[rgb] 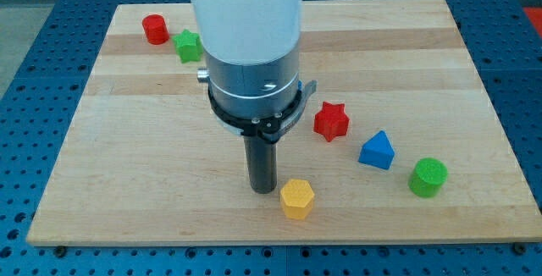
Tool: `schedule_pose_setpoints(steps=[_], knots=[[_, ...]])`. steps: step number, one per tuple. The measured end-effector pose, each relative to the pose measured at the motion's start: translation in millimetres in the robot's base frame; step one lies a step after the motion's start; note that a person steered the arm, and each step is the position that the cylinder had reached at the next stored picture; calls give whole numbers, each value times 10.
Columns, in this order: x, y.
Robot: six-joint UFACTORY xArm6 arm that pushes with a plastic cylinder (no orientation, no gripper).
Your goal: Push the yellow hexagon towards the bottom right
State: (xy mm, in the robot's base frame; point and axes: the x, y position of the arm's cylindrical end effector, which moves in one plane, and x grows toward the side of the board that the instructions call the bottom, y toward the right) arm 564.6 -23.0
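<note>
Yellow hexagon (297, 198) sits near the board's (440, 73) bottom edge, just right of centre, with my tip (263, 189) just beside its upper-left side; whether they touch I cannot tell. No pincer exists on this rod, so nothing is spread or pinching. The risk, as I judge it: an off-centre push could spin the hexagon and let it slip past the rod, or a steep downward line could send it off the close bottom edge. The green cylinder (428, 177) stands well apart, toward the right.

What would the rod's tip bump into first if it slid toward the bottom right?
Probably the yellow hexagon. My tip sits just to its upper left, very close; I cannot tell whether they touch.
</note>
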Motion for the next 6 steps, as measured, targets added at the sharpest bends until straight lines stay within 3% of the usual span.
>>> schedule_pose_setpoints(steps=[1,4,6], knots=[[188,383],[447,308],[533,1201]])
